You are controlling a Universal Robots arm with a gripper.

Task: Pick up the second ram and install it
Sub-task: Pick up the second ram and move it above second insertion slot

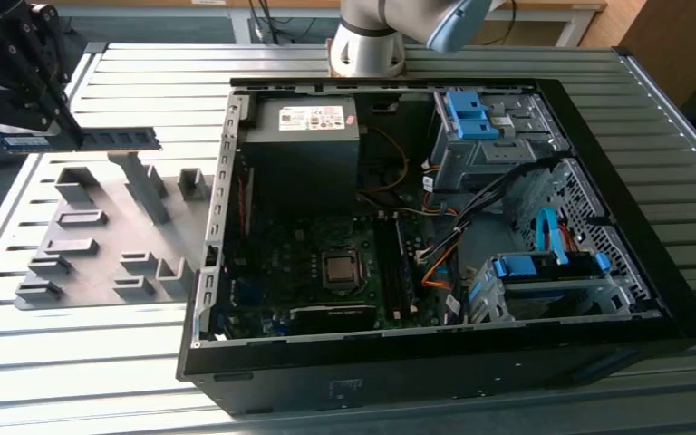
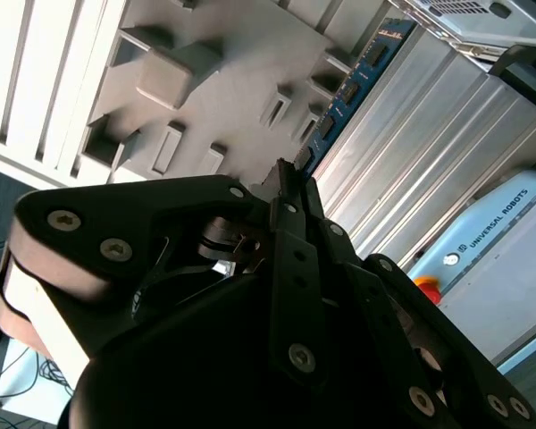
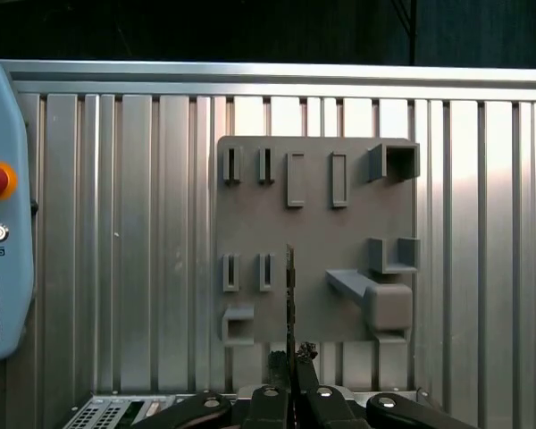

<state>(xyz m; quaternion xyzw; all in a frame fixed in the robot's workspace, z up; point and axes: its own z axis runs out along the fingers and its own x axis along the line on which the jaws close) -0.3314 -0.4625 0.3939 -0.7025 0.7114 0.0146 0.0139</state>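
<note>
Fingers (image 2: pixel 295 201) pinch the middle of the second ram (image 1: pixel 112 140); you see the gripper (image 1: pixel 58 138) holding it level over the fixture plate (image 1: pixel 94 245).

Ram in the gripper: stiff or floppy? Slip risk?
Likely stiff: the ram juts level from the gripper without sagging. Probably light, since it is thin. Pinched across its flat faces, it could pivot if bumped.

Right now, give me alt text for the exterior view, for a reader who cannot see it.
At the exterior view's left, the black tool holds the second ram level above a grey fixture plate on a ribbed metal table. An open computer case lies toward the exterior view's right, motherboard exposed.
</note>
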